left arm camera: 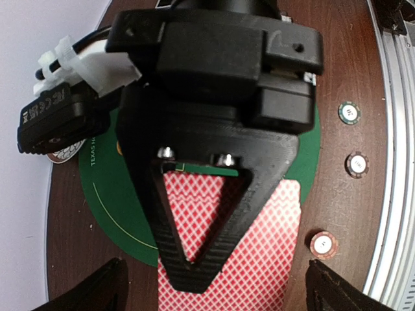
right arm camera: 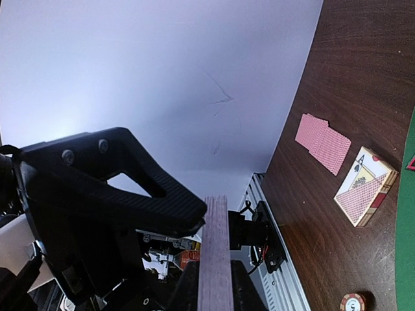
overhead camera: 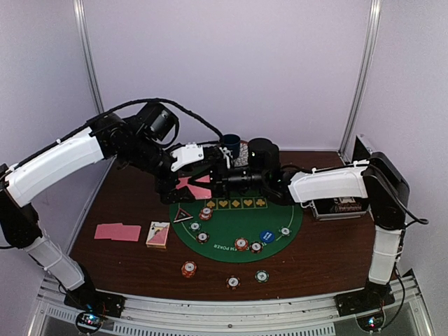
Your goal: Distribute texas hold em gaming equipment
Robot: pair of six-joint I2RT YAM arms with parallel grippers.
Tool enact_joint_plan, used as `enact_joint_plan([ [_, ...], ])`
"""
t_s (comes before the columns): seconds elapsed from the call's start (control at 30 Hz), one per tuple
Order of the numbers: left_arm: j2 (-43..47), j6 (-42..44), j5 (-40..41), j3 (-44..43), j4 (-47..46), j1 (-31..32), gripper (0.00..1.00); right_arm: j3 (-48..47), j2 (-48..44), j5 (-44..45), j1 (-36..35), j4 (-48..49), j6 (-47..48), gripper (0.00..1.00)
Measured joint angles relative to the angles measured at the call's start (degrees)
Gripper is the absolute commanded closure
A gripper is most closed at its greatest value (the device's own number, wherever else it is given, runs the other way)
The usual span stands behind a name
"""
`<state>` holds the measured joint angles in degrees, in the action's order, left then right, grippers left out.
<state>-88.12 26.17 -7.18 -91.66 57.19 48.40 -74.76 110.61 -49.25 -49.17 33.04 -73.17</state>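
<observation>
Right gripper [right arm camera: 206, 227]: clamped on pink-backed card deck [right arm camera: 215, 259]. Left gripper [left arm camera: 214, 291]: jaws spread wide nearby. Card box [overhead camera: 157, 234]: on table [overhead camera: 315, 259], contents unseen.

Both arms reach inward, left tool [left arm camera: 214, 291] spread wide, right tool [right arm camera: 215, 228] clamped narrow.

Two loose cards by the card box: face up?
No, both cards show their pink patterned backs, lying flat beside the card box.
</observation>
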Motion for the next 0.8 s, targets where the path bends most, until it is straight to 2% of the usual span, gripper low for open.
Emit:
enact_joint_plan([
  [0.3, -0.74, 0.04, -4.20, -1.90, 3.15, -0.57, 0.02, -2.99, -0.09, -0.33, -0.48, -5.42, 3.67, 1.00],
  [0.8, -1.31, 0.55, -6.21, -1.88, 4.33, -3.45, 0.02, -3.91, -0.09, -1.64, -0.59, -6.51, 2.67, 1.00],
])
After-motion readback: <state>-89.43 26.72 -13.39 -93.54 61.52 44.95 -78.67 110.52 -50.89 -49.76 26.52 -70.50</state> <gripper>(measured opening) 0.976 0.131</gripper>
